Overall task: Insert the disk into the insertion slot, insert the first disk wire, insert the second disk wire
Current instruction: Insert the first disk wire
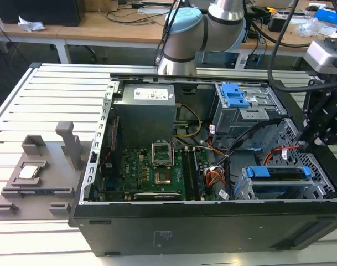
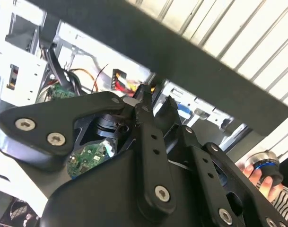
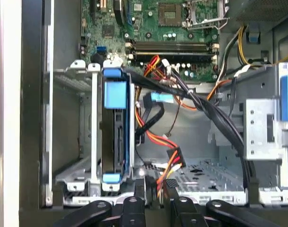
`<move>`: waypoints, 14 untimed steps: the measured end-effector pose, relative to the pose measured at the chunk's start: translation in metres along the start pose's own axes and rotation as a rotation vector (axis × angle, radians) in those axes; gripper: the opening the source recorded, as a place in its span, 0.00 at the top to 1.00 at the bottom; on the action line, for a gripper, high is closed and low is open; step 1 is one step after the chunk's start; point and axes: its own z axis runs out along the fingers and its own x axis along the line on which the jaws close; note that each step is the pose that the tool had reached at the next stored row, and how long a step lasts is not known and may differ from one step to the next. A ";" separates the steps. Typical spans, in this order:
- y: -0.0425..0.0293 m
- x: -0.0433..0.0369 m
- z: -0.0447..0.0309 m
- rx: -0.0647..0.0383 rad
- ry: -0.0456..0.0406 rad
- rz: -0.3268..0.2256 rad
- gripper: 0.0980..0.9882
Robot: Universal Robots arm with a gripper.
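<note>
The disk point(image 1: 279, 178) in its blue caddy sits inside the insertion slot point(image 1: 243, 188), the perforated grey cage at the case's front corner on the exterior view's right. The first wrist view shows the disk point(image 3: 114, 137) edge-on in the insertion slot point(image 3: 73, 142). My gripper point(image 1: 307, 143) hangs over the case's side wall by the cage. In the first wrist view the gripper point(image 3: 154, 185) is open over a red, orange and yellow disk wire point(image 3: 168, 156), beside the disk. The open gripper point(image 2: 151, 97) also appears in the second wrist view.
The open case holds a motherboard point(image 1: 151, 166), a power supply point(image 1: 143, 108) and a grey drive box with a blue latch point(image 1: 234, 95). Black cables point(image 3: 214, 118) cross the bay. A grey fixture point(image 1: 35, 177) lies on the slatted table. A person's hand point(image 2: 257, 177) is near the case edge.
</note>
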 end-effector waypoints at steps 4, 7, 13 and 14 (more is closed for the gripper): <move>-0.0109 -0.0009 -0.0003 -0.001 0.0002 -0.001 0.77; -0.0140 -0.0017 0.0002 -0.001 0.0000 -0.003 0.77; -0.0041 -0.0019 0.0013 -0.001 0.0003 -0.003 0.77; 0.0002 -0.0019 0.0019 -0.001 0.0004 -0.004 0.77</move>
